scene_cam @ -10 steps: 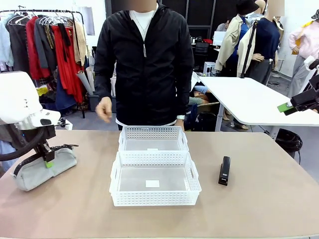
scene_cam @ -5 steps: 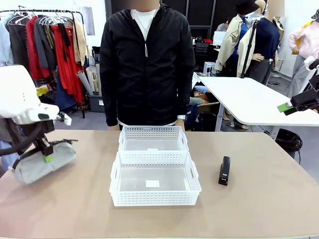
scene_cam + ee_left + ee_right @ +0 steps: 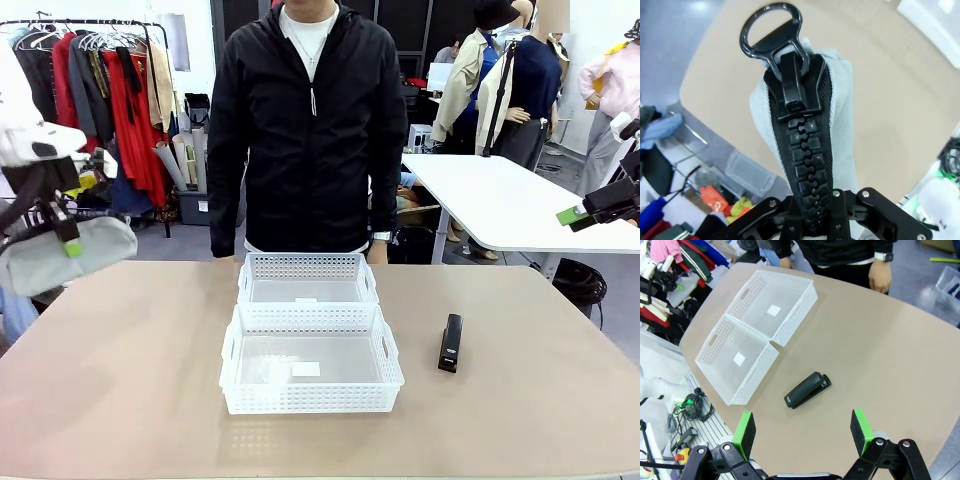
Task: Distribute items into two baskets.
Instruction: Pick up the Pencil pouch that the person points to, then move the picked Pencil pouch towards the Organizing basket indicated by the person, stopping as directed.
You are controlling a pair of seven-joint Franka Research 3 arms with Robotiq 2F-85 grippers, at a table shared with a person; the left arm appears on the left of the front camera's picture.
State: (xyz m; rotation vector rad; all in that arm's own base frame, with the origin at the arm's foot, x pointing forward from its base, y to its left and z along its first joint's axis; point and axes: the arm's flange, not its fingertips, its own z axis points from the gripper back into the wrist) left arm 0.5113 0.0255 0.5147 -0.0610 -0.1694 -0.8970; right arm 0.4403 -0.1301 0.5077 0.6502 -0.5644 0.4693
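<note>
Grey soft fabric waist bag point(image 3: 45, 265) hangs in the air at the far left of the front view, above the edge of the tan counter point(image 3: 140, 400), probably high enough to clear a flared rim. The left end effector point(image 3: 68, 240) is clenched on the bag's black toothed band point(image 3: 807, 165), so the body sags below it. Two white perforated plastic baskets, the near basket point(image 3: 310, 397) and the far basket point(image 3: 305, 266), sit touching at centre, holding nothing but labels. The small black stapler point(image 3: 451, 343) lies right of the near basket. Farther right, the right end effector point(image 3: 802, 432) is fully released, its green pads point(image 3: 744, 432) spread and grasping nothing.
</note>
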